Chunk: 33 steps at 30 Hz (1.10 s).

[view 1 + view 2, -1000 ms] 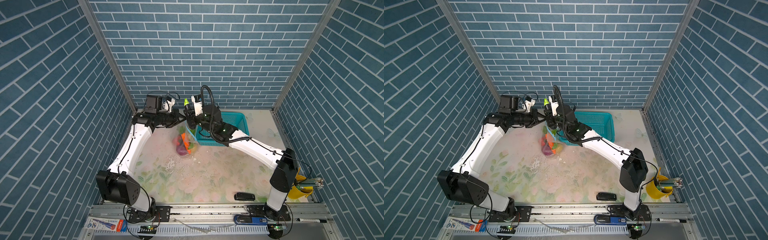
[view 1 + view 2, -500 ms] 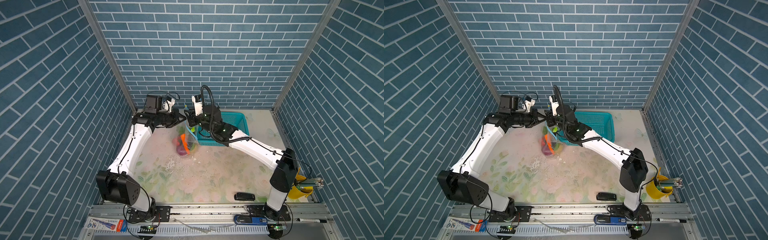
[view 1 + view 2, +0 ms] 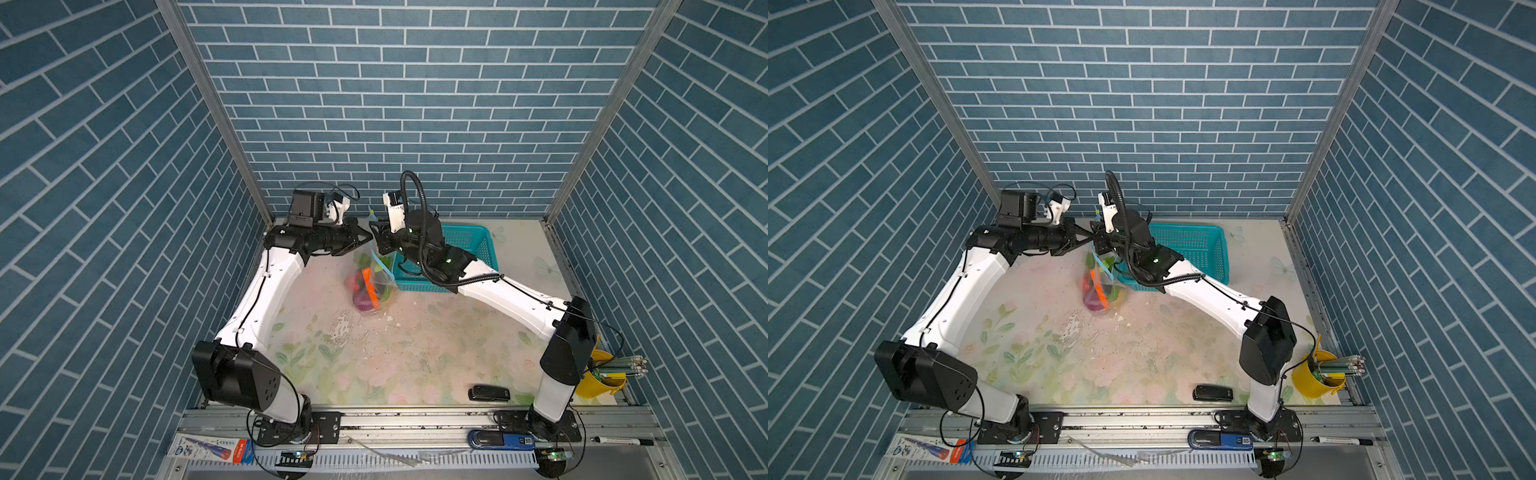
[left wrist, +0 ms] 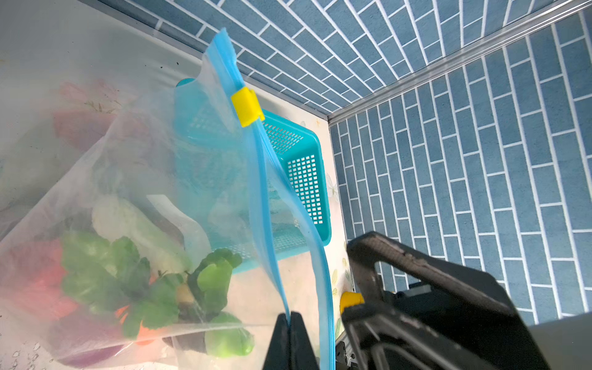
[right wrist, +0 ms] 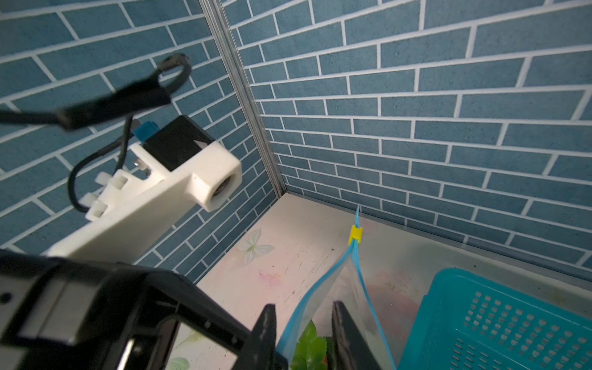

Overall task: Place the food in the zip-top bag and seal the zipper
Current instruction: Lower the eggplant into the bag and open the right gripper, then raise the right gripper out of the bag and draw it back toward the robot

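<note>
— What did the left end effector (image 3: 366,238) have?

— A lip of the zipper (image 4: 256,179). Its fingertips (image 4: 301,342) were pressed flat together on the blue strip, with no gap between them.

— And the bag (image 3: 374,286)?

— It hung below the two end effectors at the back of the desk (image 3: 415,345), just beside the basket (image 3: 465,245). Its lower end was down at the desk. I could not tell whether it rested there.

— Was the food (image 3: 1096,297) in it?

— Yes, what I could see of it. There were greens (image 4: 105,272) and a white piece (image 4: 118,217) behind the plastic. The carrot (image 3: 369,284) stood on end beside the onion (image 3: 365,301).

— Was the mouth closed?

— No. The slider (image 4: 247,107) sat near the far end, and the two blue lips parted from it towards the arms.

— And the right end effector (image 5: 304,323)?

— Its jaws stood narrowly apart at the bag's mouth. A blue lip and a green leaf showed in the gap between its fingers (image 5: 341,330). It gripped nothing that I could see.
</note>
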{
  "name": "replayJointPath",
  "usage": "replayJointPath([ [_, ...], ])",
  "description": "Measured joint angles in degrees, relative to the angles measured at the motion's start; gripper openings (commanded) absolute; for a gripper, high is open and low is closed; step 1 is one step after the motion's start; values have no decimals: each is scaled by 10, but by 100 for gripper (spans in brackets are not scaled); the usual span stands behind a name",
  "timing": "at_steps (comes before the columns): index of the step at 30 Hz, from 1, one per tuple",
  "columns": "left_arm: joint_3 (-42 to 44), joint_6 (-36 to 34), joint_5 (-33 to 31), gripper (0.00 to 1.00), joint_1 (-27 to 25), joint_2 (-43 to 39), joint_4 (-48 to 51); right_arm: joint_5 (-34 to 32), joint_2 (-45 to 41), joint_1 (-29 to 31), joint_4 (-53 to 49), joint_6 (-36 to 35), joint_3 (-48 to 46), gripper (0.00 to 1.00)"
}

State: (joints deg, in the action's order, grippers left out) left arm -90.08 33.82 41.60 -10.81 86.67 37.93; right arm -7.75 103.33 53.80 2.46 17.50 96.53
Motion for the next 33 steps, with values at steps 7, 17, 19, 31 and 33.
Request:
replayJointPath([
  [7,0,0,0,0,0,0,3,-10,-50,0,-3,-56,-47,36],
  [17,0,-2,-2,0,0,-8,13,-61,-156,0,7,-120,-180,37],
  [19,0,-2,-3,0,0,-9,14,-69,-170,0,12,-123,-208,37],
  [31,0,-2,-15,0,0,-19,20,-126,-210,0,24,-135,-334,37],
  [33,0,-2,-16,0,0,-21,21,-132,-210,0,27,-134,-348,37],
])
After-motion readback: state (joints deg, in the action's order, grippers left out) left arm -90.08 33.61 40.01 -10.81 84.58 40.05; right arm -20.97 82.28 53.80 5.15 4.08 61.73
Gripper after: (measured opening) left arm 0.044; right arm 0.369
